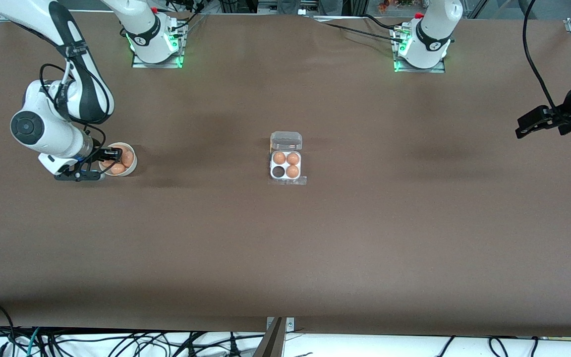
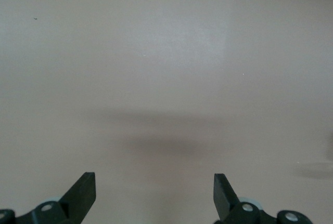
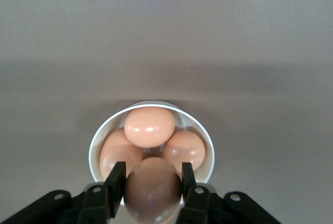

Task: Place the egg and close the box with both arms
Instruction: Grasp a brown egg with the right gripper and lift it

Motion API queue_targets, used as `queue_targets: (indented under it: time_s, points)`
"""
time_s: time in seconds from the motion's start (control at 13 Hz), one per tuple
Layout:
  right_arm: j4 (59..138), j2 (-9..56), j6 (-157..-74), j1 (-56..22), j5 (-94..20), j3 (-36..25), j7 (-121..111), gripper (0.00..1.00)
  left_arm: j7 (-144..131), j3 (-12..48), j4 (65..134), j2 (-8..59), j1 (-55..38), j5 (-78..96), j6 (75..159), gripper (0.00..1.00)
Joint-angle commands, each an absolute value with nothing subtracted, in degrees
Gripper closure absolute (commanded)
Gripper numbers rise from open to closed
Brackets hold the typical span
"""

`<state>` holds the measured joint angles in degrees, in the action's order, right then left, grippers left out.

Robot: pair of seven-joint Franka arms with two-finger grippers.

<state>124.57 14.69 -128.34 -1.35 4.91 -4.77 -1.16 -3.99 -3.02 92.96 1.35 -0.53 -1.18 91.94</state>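
Now the right gripper (image 3: pixel 152 182) pinches an egg (image 3: pixel 153 187) over the white bowl (image 1: pixel 132 166). Three eggs sit in the egg box (image 1: pixel 286 166), so one cell and the lid are left. The left gripper (image 2: pixel 155 193) waits open.

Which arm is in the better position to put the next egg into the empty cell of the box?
The right arm. Its right gripper is shut on an egg over the white bowl. The left gripper hangs open over bare table at its own end, away from the box.

The brown table (image 1: pixel 365 238) carries the box (image 1: pixel 286 165) and a white bowl (image 1: pixel 132 167).
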Motion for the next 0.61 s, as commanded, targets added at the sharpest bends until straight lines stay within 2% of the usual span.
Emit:
queue_targets:
  time_s: [0.0, 0.54]
  points:
    - [119.9, 15.5, -122.6, -1.5, 4.7, -4.5, -1.5, 0.68, -3.7, -2.9, 91.3, 1.8, -0.3, -0.4, 90.6, 0.0]
    - [111.2, 17.0, -113.4, -3.7, 4.1, -4.0, -0.9, 0.7, -4.2, -2.9, 91.3, 2.0, -0.3, -0.4, 90.5, 0.0]
